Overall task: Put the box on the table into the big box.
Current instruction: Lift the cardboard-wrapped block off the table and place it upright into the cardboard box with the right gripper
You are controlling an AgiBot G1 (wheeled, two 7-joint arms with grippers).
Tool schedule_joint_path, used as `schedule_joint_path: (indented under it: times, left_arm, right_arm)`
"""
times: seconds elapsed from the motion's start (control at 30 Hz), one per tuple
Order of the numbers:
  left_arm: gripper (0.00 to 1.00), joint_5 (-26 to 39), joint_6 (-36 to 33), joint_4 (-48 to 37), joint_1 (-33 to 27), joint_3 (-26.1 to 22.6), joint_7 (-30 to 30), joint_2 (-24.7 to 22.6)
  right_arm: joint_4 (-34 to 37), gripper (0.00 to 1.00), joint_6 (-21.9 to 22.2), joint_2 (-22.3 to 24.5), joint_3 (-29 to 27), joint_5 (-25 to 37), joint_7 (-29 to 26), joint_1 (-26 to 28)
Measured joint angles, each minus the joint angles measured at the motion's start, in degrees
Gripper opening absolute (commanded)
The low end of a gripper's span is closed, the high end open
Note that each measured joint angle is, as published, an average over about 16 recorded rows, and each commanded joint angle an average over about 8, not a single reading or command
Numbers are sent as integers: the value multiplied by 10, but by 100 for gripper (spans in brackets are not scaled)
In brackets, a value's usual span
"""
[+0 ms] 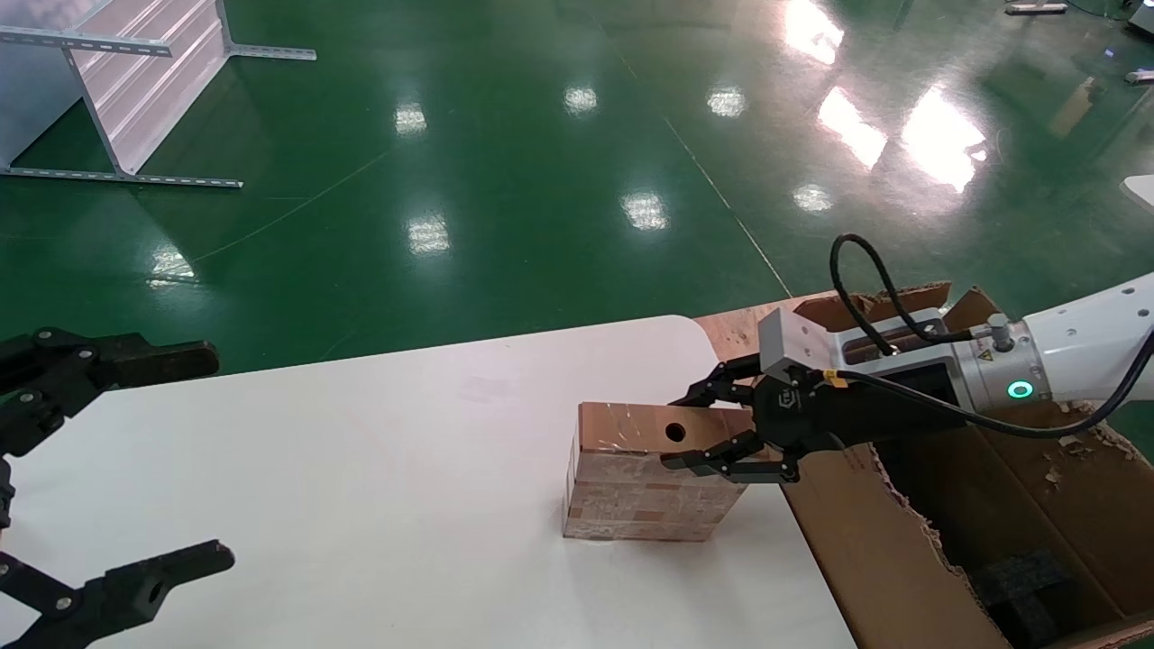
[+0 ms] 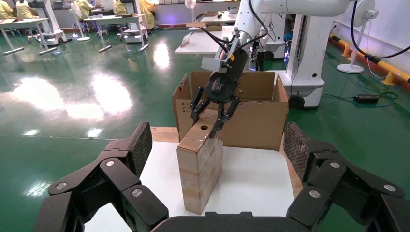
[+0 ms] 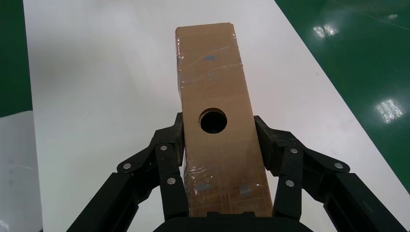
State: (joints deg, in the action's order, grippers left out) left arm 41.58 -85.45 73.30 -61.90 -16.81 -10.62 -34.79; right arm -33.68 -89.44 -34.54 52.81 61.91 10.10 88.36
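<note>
A: Box [image 1: 645,487] location?
B: Standing on edge on the white worktop [image 1: 361,469], near its right end, narrow holed face up. Big box [image 1: 911,541] sits just beyond the worktop's right edge, torn flaps, black foam [image 1: 1028,586] inside.
A: Right claw [image 1: 717,431]?
B: Reaching in from over the big box, fingers [image 3: 169,164] straddling the box's top end, pads against both broad sides, so clamped on it.
A: Left claw [image 1: 144,460]?
B: Spread wide, gripping nothing, at the worktop's left end, well apart from the box.
</note>
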Motion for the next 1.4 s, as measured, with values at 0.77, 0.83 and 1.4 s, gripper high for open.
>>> schedule_joint_path:
  times: [0.77, 0.83, 1.4]
  left_arm:
    - [0, 0, 0, 0, 0, -1, 0, 0]
    - [0, -1, 0, 0, 0, -1, 0, 0]
    - [0, -1, 0, 0, 0, -1, 1, 0]
  right_arm:
    - [-67, 0, 2, 66, -31, -65, -66, 56]
    - [-65, 0, 3, 78, -39, -68, -75, 79]
    - [5, 0, 49, 206, -63, 57, -153, 278]
